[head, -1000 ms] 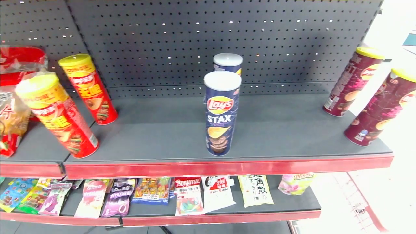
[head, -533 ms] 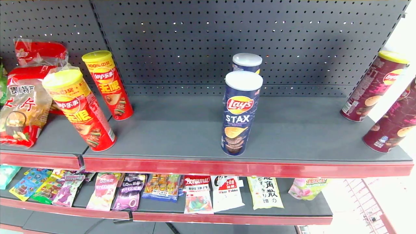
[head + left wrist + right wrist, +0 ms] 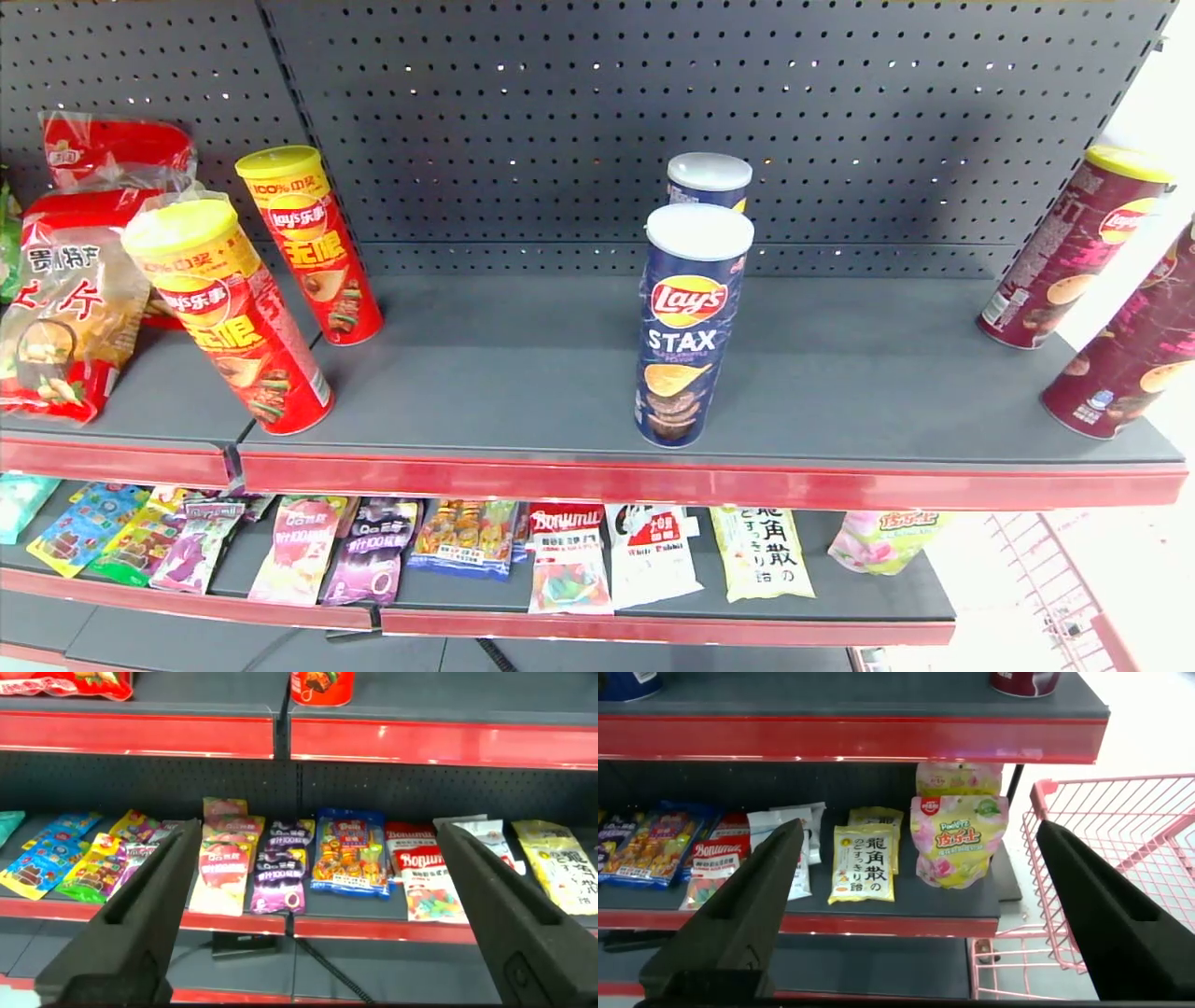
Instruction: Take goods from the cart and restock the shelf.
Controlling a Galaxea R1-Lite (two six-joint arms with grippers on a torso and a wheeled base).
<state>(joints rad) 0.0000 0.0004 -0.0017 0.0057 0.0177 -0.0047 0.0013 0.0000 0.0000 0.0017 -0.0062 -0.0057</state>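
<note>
Left gripper [image 3: 318,829] has its two dark fingers set wide apart with nothing between them; it sits below the red front edge of the upper shelf [image 3: 420,742], facing the lower shelf [image 3: 653,627]. The right gripper [image 3: 920,826] is likewise spread and holds nothing, also below that front edge, towards the upper shelf's right end. On the upper shelf, a front blue can [image 3: 689,327] stands upright near the front edge about midway along. A rear blue can [image 3: 708,179] stands directly behind it, close to the pegboard back. Two red cans with yellow lids [image 3: 229,327] stand towards the left end of the upper shelf, one near the front edge and one further back. Two maroon cans [image 3: 1064,247] stand at its right end in the same front-and-back order. Snack bags [image 3: 70,299] lie on the shelf section adjoining the upper shelf's left end. Below the upper shelf, flat sachets [image 3: 467,541] lie in a row on the lower shelf, with a yellow packet [image 3: 866,863] and a pink-and-green pouch [image 3: 957,840] under the right end. The pink wire cart [image 3: 1120,859] stands just past the upper shelf's right end and lower than it; its contents cannot be made out.
</note>
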